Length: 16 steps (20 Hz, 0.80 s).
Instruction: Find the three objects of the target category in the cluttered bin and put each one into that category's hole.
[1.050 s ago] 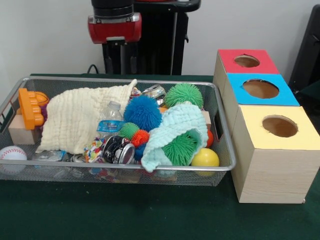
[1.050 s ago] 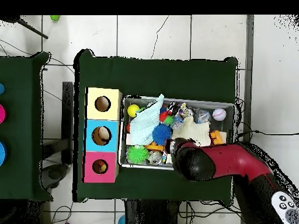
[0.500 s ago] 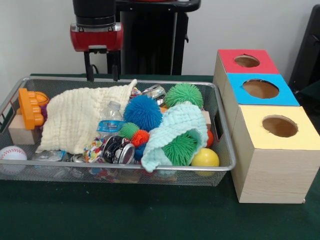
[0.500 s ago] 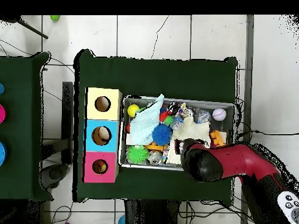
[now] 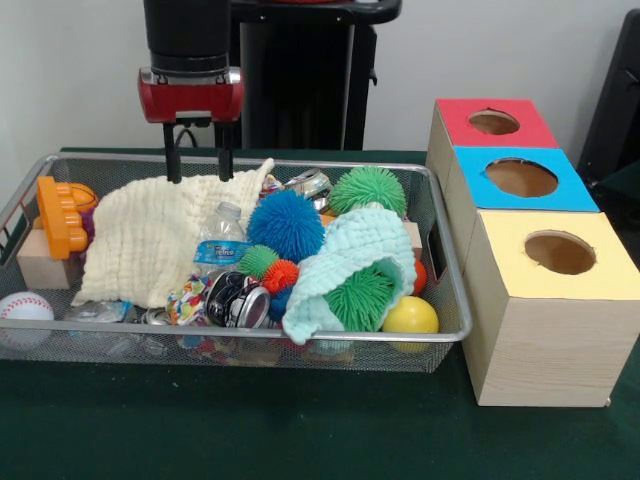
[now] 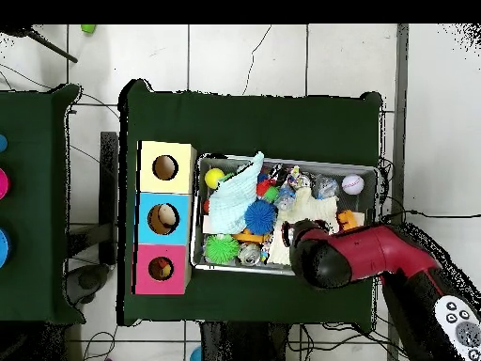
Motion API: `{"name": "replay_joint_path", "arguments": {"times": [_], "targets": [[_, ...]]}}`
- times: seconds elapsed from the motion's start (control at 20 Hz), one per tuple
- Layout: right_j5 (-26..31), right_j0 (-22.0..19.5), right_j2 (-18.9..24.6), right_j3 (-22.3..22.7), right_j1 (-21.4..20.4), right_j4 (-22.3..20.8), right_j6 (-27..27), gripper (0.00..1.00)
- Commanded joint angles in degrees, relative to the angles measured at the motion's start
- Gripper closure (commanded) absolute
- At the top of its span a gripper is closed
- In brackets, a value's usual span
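Your gripper [image 5: 199, 166] hangs with fingers spread, empty, right above the cream cloth [image 5: 160, 240] at the wire bin [image 5: 452, 290]'s back edge. The cloth is soft, light and floppy, likely hiding targets; pinch a raised fold directly below the tips, not the flat middle.

We note green-covered table [image 5: 300, 435] [image 6: 254, 117] as landmark. Under and around it: white tiled floor [image 6: 225, 56], dark grout lines. In overhead view, left of table, narrow gap of floor between: second green table [image 6: 33, 188], blue disc [image 6: 2, 143] and pink disc [image 6: 2, 181] at its left edge, partly cut off. Beyond table's far left corner: small green ball [image 6: 87, 28] on floor. Right of table: thin black cables [image 6: 418, 214] across tiles. In front view, behind table: pale plain wall [image 5: 500, 45].
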Motion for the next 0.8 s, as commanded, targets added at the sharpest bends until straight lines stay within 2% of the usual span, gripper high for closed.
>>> {"name": "replay_joint_path", "arguments": {"times": [0.05, 0.25, 0.8], "targets": [[-1.3, 0.9, -2.0, -7.6, 6.3, -12.5, -13.7, 0.0], [-2.1, -0.1, -2.8, -9.1, 9.0, -17.1, -14.2, 0.0], [-8.5, 2.0, -7.2, -12.0, 15.7, -29.0, -5.6, 0.0]]}}
